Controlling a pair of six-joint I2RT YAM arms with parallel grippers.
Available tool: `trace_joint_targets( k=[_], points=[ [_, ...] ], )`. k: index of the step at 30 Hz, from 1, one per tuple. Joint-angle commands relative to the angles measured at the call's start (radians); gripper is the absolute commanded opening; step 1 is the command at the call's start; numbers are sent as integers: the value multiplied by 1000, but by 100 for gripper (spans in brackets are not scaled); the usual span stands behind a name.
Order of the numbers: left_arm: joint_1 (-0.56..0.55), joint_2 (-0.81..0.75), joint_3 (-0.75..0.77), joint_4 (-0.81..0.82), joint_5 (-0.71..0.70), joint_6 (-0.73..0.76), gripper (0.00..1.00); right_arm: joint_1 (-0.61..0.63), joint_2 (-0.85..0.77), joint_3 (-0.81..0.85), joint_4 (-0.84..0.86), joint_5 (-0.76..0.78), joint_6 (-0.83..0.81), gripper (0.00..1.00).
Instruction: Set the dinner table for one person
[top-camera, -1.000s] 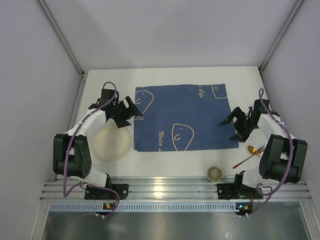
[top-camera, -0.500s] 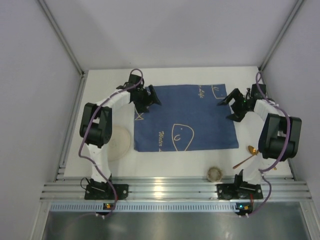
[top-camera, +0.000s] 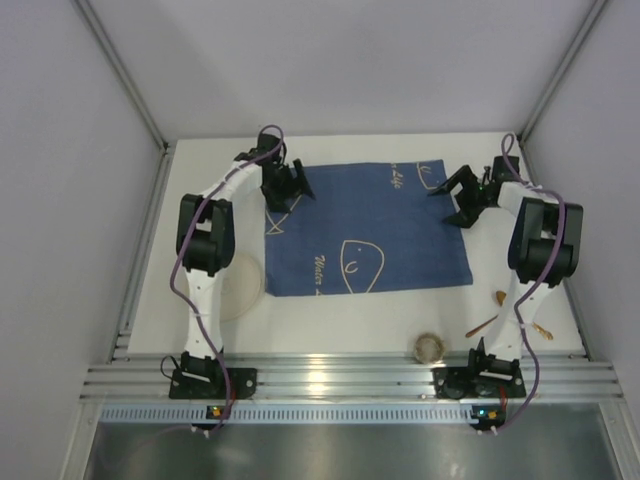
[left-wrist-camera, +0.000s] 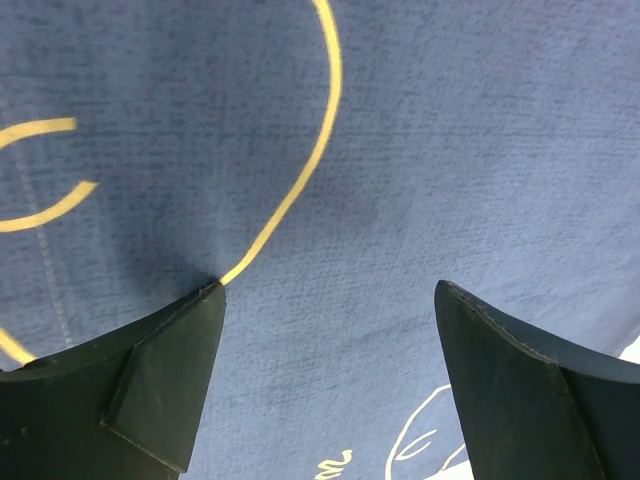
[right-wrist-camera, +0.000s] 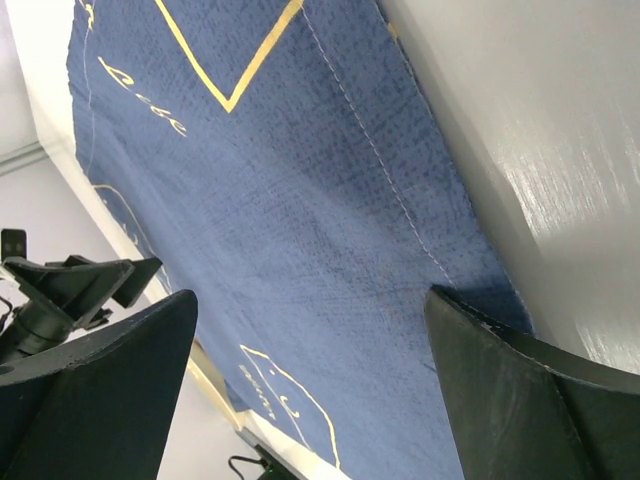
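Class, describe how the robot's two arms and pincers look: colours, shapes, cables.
The left arm and right arm have white links, black joints and a purple cable each. The left pincer and right pincer are matte black, with two wedge-shaped fingers.

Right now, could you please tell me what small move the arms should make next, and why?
Probably lift both off the blue cloth: the left end effector and right end effector are open and resting on it, gripping nothing, and the cloth has been slid into place on the dinner table.
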Motion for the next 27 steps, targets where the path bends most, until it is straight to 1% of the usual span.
trace_joint_targets(
  k=[1,5,6,8,9,11,12,14,15,17,18,20,21,24,27],
  points=[
    [13,-18,22,-70,-28,41,91,10,-4,46,4,23,-10,96],
    [15,-114,-38,-79,-40,53,91,13,-72,54,-45,23,-17,96],
    [15,-172,-55,-80,-52,56,91,15,-118,49,-59,36,-25,96],
    [15,-237,-101,-83,-87,78,91,19,-177,32,-90,54,-47,97],
    [15,-302,-128,-86,-107,87,91,25,-235,26,-97,75,-56,98],
    [15,-367,-150,-130,-188,113,92,36,-296,8,-130,100,-80,99],
    [15,-421,-180,-150,-213,118,93,42,-350,2,-142,120,-88,100],
    [14,-468,-232,-193,-288,133,93,70,-393,-14,-180,137,-119,100],
    [12,-510,-303,-207,-316,133,93,90,-428,-20,-196,148,-128,100],
    [6,-547,-390,-211,-360,136,92,103,-462,-58,-220,155,-146,100],
    [4,-576,-476,-211,-392,133,92,113,-496,-79,-223,157,-146,100],
    [-5,-613,-553,-208,-423,113,91,116,-551,-150,-228,160,-149,100],
    [-9,-623,-616,-207,-449,106,91,116,-568,-173,-231,166,-152,100],
    [-17,-669,-706,-208,-498,60,91,116,-631,-254,-252,177,-169,100],
    [-17,-711,-774,-189,-502,53,91,116,-677,-288,-280,181,-192,100]
  ],
)
